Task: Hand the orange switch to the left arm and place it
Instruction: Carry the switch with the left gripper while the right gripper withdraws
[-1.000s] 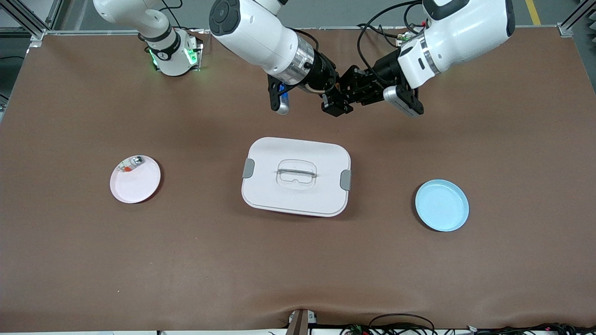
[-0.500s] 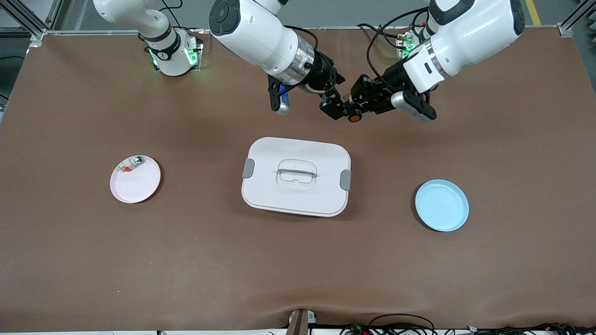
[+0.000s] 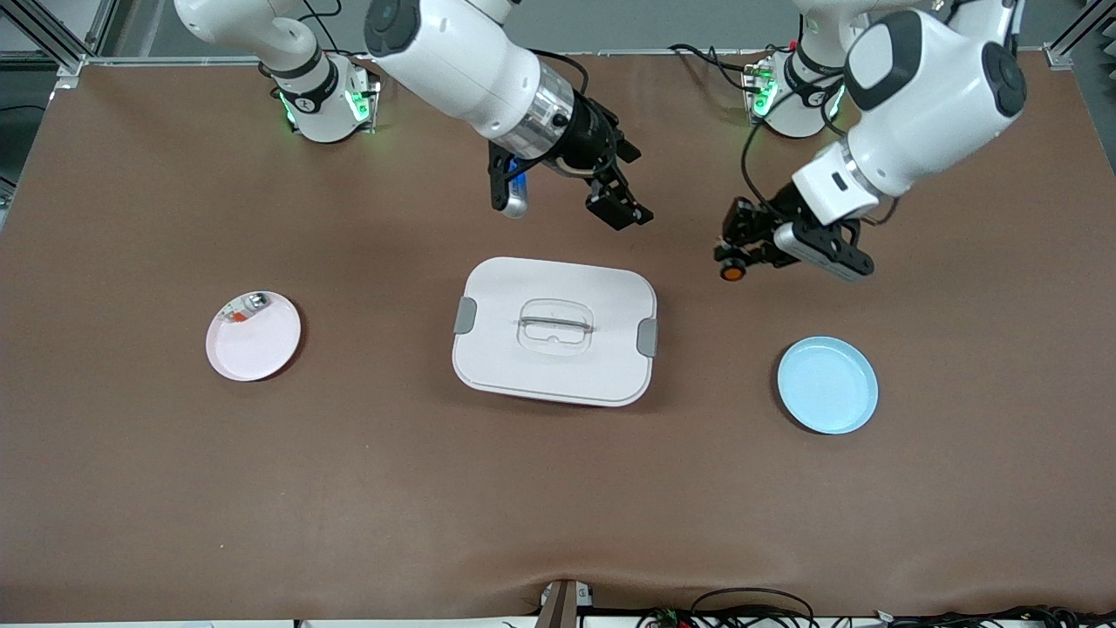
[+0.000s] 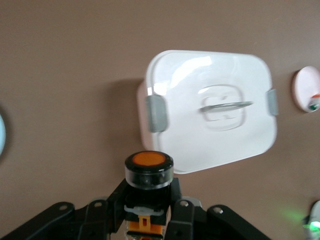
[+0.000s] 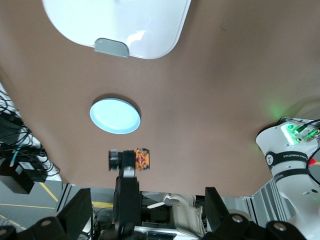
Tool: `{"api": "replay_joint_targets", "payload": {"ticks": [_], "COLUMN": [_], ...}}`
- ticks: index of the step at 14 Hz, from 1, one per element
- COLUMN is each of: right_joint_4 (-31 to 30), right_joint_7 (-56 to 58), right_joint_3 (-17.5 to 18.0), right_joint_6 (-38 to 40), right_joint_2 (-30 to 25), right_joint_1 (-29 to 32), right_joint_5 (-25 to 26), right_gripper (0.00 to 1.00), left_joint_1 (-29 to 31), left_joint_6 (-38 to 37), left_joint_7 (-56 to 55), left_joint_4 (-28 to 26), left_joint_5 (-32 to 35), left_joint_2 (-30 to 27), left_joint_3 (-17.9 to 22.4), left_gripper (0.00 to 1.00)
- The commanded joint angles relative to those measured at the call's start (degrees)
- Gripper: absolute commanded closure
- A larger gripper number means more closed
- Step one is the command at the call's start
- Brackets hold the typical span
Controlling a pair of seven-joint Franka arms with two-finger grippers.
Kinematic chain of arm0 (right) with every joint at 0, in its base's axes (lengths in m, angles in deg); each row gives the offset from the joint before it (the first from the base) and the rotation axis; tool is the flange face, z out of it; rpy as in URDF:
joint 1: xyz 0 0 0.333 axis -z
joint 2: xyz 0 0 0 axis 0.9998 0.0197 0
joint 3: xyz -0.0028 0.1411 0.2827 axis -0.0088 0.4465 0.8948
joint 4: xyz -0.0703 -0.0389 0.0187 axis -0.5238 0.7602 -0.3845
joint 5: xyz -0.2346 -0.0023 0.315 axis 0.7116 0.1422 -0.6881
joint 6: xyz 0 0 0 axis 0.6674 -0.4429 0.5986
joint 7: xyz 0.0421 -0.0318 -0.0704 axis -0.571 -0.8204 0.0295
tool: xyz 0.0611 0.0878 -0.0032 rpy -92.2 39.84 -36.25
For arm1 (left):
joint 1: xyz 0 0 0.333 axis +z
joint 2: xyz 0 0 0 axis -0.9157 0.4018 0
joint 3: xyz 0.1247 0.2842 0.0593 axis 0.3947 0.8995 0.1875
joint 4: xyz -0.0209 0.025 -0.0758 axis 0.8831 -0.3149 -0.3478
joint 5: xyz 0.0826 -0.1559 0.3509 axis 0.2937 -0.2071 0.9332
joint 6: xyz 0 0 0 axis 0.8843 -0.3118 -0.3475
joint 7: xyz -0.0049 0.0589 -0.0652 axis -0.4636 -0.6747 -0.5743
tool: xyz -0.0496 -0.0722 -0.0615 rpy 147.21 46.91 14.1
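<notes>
Fingers (image 4: pixel 183 218) of left gripper (image 3: pixel 735 253) clamp stubby, glossy-capped orange switch (image 3: pixel 731 272).

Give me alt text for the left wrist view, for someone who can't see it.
The left end effector grips the orange switch, orange end up toward the camera, over the brown table. Below lies the closed white box with grey side clips, and a pink plate shows at the frame's edge.

Glossy white plastic box (image 3: pixel 554 331); matt brown table (image 3: pixel 349 488).
</notes>
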Motion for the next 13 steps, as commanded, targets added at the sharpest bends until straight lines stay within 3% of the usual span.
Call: {"api": "replay_joint_targets", "payload": {"ticks": [1, 3, 7, 13], "right_joint_4": [-0.2, -0.4, -1.7, -13.5], "right_joint_7": [3.8, 8.5, 20.2, 43.8], "right_joint_3": [0.3, 0.1, 0.2, 0.1], "right_joint_6": [4.8, 10.7, 22.8, 26.9], "right_joint_2": [-3.6, -5.8, -11.1, -20.5], "right_joint_1": [2.1, 3.7, 6.6, 15.1], "right_joint_5": [0.3, 0.8, 8.8, 9.3], "right_gripper": [0.00, 0.00, 0.00, 0.00], "left_joint_1": [3.9, 5.9, 7.4, 8.5], "left_joint_6": [-1.0, -1.0, -0.9, 3.9], "left_joint_7": [7.8, 13.0, 16.9, 27.8], "left_joint_4": [0.6, 0.8, 5.3, 7.9], "left_joint_5": [5.4, 10.0, 22.3, 36.0], "left_joint_2": [2.7, 5.2, 12.7, 21.9], "left_joint_3": [-0.6, -0.6, -0.5, -0.1], "left_gripper": [1.00, 1.00, 1.00, 1.00]}}
